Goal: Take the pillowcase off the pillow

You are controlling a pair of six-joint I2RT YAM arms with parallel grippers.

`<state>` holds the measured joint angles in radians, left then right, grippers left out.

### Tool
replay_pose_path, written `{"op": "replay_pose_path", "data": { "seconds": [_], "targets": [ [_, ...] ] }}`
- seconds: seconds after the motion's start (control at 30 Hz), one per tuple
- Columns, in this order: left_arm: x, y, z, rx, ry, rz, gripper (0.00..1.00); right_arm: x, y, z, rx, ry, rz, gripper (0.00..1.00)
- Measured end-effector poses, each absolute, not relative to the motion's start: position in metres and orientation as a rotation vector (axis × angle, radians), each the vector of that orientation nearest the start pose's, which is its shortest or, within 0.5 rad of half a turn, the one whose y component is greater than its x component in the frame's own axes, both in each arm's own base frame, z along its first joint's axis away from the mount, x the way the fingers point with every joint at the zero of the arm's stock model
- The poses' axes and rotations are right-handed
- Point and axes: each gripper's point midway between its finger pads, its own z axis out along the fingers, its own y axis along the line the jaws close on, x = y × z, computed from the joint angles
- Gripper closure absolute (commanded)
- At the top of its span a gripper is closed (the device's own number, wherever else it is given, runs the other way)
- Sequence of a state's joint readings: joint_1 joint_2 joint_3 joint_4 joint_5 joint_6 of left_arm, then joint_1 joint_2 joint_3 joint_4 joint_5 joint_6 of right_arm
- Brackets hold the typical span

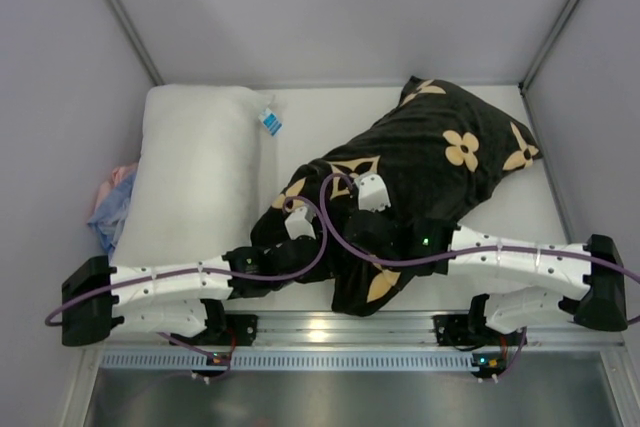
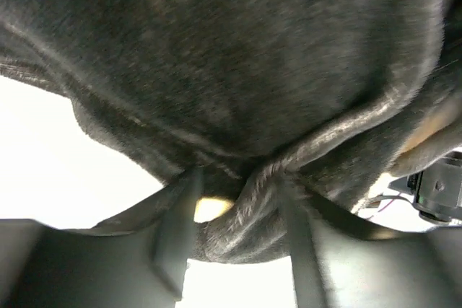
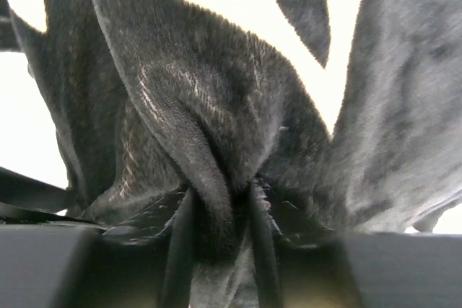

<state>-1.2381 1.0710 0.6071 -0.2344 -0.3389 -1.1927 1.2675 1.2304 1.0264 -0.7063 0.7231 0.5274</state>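
Note:
The black velvety pillowcase (image 1: 440, 162) with tan flowers and stars lies bunched and bulky from the middle to the back right of the table. What is inside it is hidden. A plump white pillow (image 1: 195, 172) lies bare at the left, apart from the cover, with a blue-white tag (image 1: 270, 123) at its far right corner. My left gripper (image 1: 300, 223) is closing on a fold at the cover's near left edge; the fold (image 2: 245, 207) shows between its fingers (image 2: 177, 229). My right gripper (image 1: 368, 193) is closing on a ridge of the pillowcase (image 3: 209, 106) near its middle.
A pink-blue cloth bundle (image 1: 112, 202) lies against the left wall beside the white pillow. Grey walls close in the table on the left, back and right. A metal rail (image 1: 330, 329) runs along the near edge.

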Motion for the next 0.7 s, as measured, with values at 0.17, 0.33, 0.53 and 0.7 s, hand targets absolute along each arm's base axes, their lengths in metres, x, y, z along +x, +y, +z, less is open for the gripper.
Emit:
{"op": "replay_pose_path", "data": {
  "seconds": [0.17,0.33,0.53,0.7],
  "targets": [
    [0.124,-0.292,0.105,-0.159,2.393,-0.907,0.74,0.190,0.243,0.189,-0.491,2.099,0.038,0.86],
    [0.123,-0.287,0.098,-0.184,2.393,-0.909,1.00,0.201,0.229,0.207,-0.438,2.053,0.007,1.00],
    [0.122,-0.286,0.095,-0.184,2.395,-0.906,1.00,0.235,0.186,0.220,-0.300,2.046,-0.097,1.00],
    [0.119,-0.283,0.099,-0.183,2.386,-0.939,0.91,0.262,0.133,0.232,-0.142,2.066,-0.159,1.00]
  ]
}}
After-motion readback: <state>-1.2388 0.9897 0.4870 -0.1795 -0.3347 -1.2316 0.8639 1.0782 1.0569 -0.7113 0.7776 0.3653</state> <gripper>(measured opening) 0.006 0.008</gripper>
